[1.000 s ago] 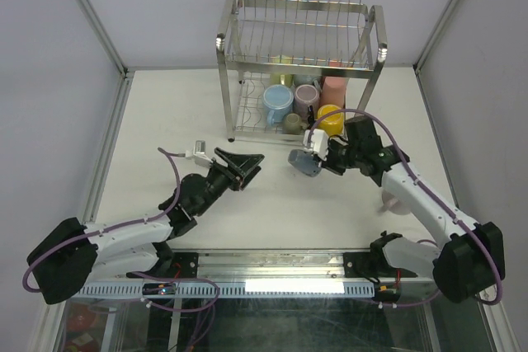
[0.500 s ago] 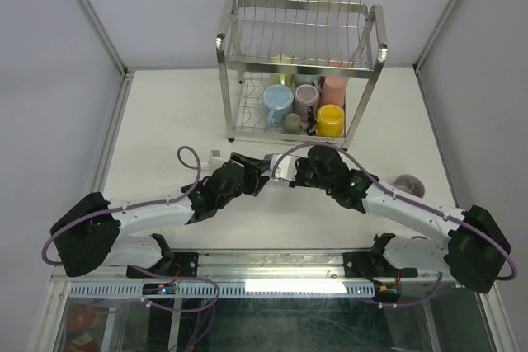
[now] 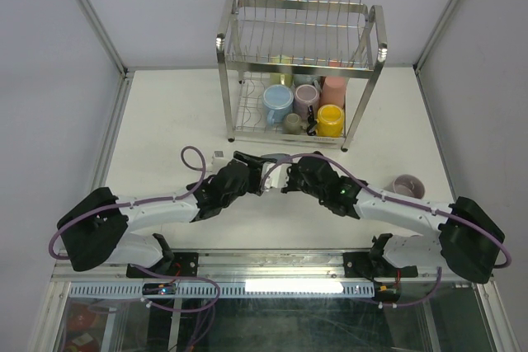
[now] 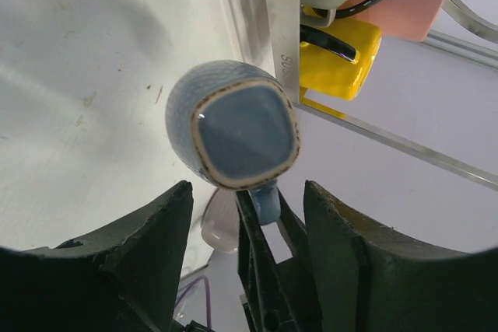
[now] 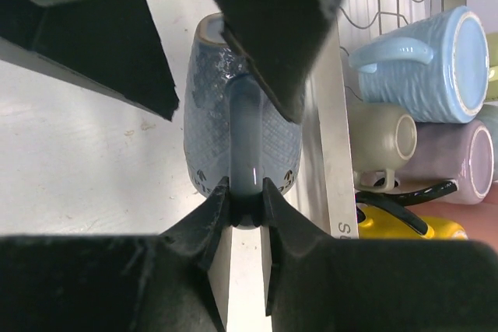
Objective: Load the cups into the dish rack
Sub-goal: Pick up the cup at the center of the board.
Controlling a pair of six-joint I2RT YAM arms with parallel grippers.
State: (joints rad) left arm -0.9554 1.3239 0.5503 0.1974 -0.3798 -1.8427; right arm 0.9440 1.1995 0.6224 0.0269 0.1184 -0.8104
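A grey-blue cup [image 5: 210, 126] hangs above the table in front of the dish rack [image 3: 301, 39]. My right gripper [image 5: 247, 196] is shut on its handle [image 5: 247, 138]. In the left wrist view the cup's base [image 4: 243, 126] faces the camera. My left gripper [image 4: 245, 196] is open, its fingers [image 4: 148, 254] standing either side of the cup and of the right gripper's fingers, with gaps showing. From above, both grippers [image 3: 262, 172] [image 3: 286, 177] meet mid-table and mostly hide the cup. The lower tier holds a light blue cup [image 3: 278, 103], mauve, pink [image 3: 333, 90], yellow [image 3: 330, 119] and a small grey-beige one.
A mauve cup [image 3: 407, 185] stands on the table to the right, beside my right forearm. The rack's steel base bar [image 5: 331, 114] runs close behind the held cup. Pale grey walls [image 3: 107, 146] border the table on both sides.
My right arm has carried the grey-blue cup left from near the rack to mid-table. My left gripper has moved right to straddle it and narrowed somewhat.
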